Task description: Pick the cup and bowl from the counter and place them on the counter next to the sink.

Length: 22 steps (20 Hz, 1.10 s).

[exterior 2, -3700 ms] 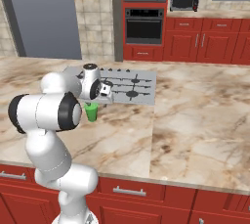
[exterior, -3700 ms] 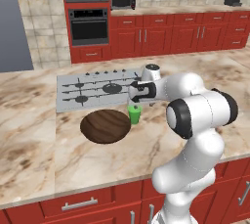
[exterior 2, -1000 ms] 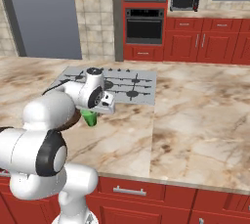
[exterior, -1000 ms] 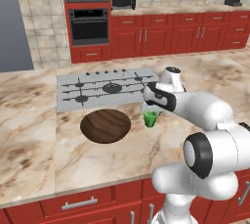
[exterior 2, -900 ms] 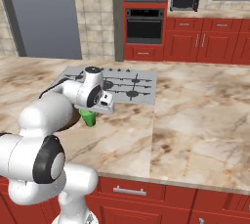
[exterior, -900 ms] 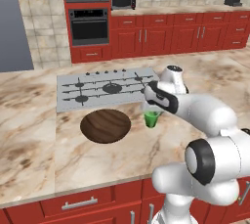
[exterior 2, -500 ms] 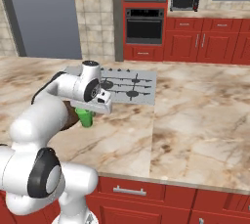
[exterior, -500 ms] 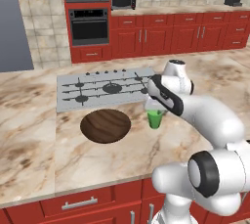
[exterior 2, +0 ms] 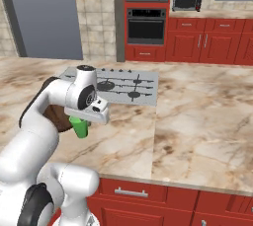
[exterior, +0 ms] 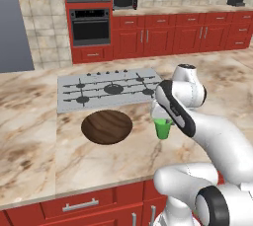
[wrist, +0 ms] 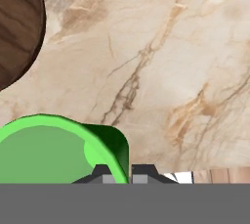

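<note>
My gripper (exterior: pixel 161 119) is shut on the rim of the bright-green cup (exterior: pixel 162 128), holding it upright just over the tan marble counter (exterior: pixel 39 146). The wide dark-brown bowl (exterior: pixel 106 127) rests on the counter to the cup's left, a short gap away. From the right base view the cup (exterior 2: pixel 80 127) hangs under the gripper (exterior 2: pixel 87 120), and the bowl (exterior 2: pixel 55 116) is mostly hidden behind the arm. In the hand view one wall of the cup (wrist: pixel 53 149) sits between the fingertips of the gripper (wrist: pixel 118 171), with the bowl (wrist: pixel 17 27) at upper left. The sink is out of view.
A grey cooktop (exterior: pixel 108 89) with black burners lies just behind the bowl and cup. Bare marble stretches to the right of the cooktop (exterior 2: pixel 128 87). Red cabinets and wall ovens (exterior: pixel 90 22) stand across the aisle.
The arm has carried the green cup to the right, away from the bowl's edge, over the last seconds. The bowl has stayed in place.
</note>
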### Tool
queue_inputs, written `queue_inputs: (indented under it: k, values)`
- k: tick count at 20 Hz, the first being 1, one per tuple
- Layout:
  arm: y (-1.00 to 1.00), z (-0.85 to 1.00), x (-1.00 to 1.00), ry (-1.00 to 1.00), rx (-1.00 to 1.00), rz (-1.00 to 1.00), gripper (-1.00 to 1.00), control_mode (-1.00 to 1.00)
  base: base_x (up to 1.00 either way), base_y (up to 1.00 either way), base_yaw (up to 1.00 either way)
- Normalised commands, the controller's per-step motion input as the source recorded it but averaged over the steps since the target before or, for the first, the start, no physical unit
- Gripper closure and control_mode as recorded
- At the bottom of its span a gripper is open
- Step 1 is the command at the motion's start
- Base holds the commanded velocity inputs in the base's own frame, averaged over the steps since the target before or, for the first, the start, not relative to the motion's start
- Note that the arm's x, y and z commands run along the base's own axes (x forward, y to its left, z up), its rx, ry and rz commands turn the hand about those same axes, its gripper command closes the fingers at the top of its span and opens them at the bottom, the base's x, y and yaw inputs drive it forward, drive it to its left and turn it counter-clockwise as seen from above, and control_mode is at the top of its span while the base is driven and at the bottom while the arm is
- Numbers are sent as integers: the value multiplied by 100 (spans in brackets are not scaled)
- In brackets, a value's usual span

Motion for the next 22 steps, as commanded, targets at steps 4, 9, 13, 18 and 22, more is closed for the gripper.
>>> queue_inputs:
  k: [4, 9, 13, 18, 22]
  values:
    - [0, 5, -44, 0, 0, 0, 100, -100, 0, 0, 0]
    - [0, 0, -2, 0, 0, 0, 100, -100, 0, 0, 0]
    - [0, 0, 0, 0, 0, 0, 100, -100, 0, 0, 0]
    - [0, 0, 0, 0, 0, 0, 100, -100, 0, 0, 0]
    - [0, 0, 0, 0, 0, 0, 100, -100, 0, 0, 0]
